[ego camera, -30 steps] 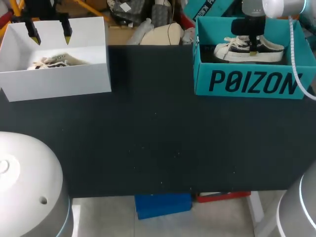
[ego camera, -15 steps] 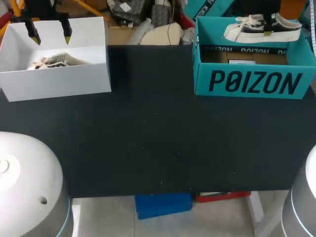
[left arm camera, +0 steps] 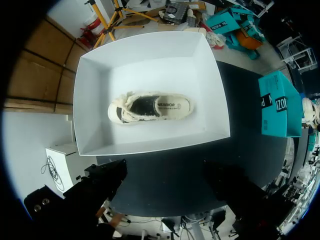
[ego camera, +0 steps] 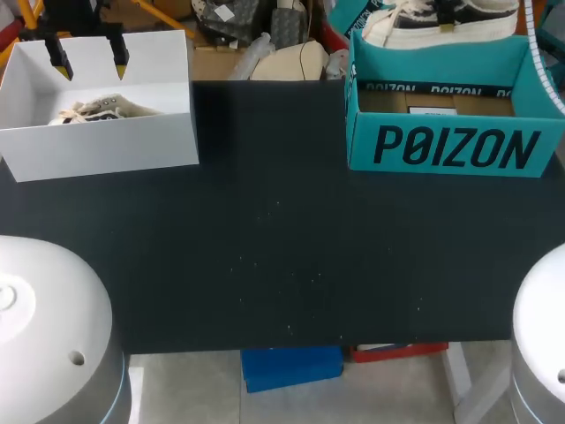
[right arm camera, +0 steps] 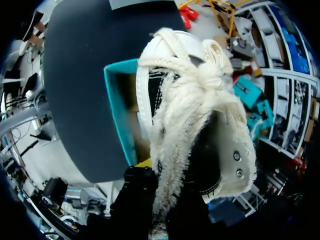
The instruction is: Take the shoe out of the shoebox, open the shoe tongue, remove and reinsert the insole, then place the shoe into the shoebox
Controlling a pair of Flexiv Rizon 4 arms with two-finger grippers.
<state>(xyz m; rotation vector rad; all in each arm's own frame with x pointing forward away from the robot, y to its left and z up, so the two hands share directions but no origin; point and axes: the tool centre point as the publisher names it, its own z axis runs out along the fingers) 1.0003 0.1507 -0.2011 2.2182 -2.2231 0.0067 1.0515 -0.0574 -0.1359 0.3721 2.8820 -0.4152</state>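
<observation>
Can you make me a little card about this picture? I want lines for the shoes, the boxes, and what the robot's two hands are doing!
table: black table
teal box: teal box at the far right, no shoe inside
white box: white box at the far left, open on top
dark shoe: dark shoe with white laces, up in the air over the teal box
cream shoe: cream shoe lying in the white box
left gripper: left gripper open, over the white box, holding nothing
right gripper: right gripper shut on the dark shoe
</observation>
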